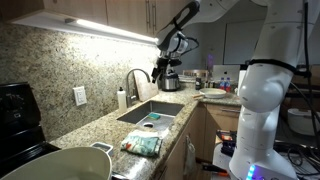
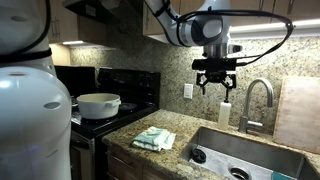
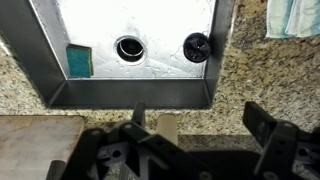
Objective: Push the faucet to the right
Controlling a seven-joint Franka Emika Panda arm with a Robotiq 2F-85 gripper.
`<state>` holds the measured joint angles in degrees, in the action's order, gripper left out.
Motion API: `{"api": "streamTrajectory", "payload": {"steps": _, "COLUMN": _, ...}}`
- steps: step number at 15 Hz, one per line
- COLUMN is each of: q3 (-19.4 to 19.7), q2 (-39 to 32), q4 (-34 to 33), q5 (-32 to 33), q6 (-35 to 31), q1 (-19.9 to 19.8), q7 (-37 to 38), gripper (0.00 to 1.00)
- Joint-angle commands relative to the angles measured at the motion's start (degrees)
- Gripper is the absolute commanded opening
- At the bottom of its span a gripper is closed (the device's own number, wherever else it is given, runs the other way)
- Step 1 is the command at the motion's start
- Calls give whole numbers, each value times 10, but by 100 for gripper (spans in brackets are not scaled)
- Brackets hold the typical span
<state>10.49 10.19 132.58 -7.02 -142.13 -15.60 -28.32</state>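
The faucet point(image 2: 256, 100) is a silvery gooseneck tap standing behind the sink point(image 2: 262, 147); it also shows in an exterior view point(image 1: 136, 82). My gripper point(image 2: 215, 85) is open and empty. It hangs fingers down above the back counter, to the picture-left of the faucet's arch and apart from it, above the small white soap bottle point(image 2: 225, 113). In an exterior view the gripper point(image 1: 167, 66) hovers higher than the faucet. In the wrist view the gripper point(image 3: 200, 125) has its fingers spread over the granite, with the soap bottle's top point(image 3: 166, 126) between them. I cannot make out the faucet there.
The sink point(image 3: 52, 70) holds a drain point(image 3: 130, 48), a black stopper point(image 3: 196, 46) and a green sponge point(image 3: 79, 60). A folded towel point(image 2: 155, 138) lies on the counter. A pot point(image 2: 97, 103) sits on the stove. A wooden board point(image 2: 298, 110) leans beyond the faucet.
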Motion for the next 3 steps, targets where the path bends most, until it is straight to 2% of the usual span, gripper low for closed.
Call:
{"api": "streamTrajectory", "payload": {"steps": 1, "q3": 21, "q2": 1, "q4": 0, "q5": 7, "q6": 1, "q1": 21, "q7": 6, "gripper": 100}}
{"api": "streamTrajectory", "payload": {"steps": 3, "q3": 22, "q2": 1, "q4": 0, "q5": 7, "q6": 1, "q1": 21, "q7": 6, "gripper": 100}}
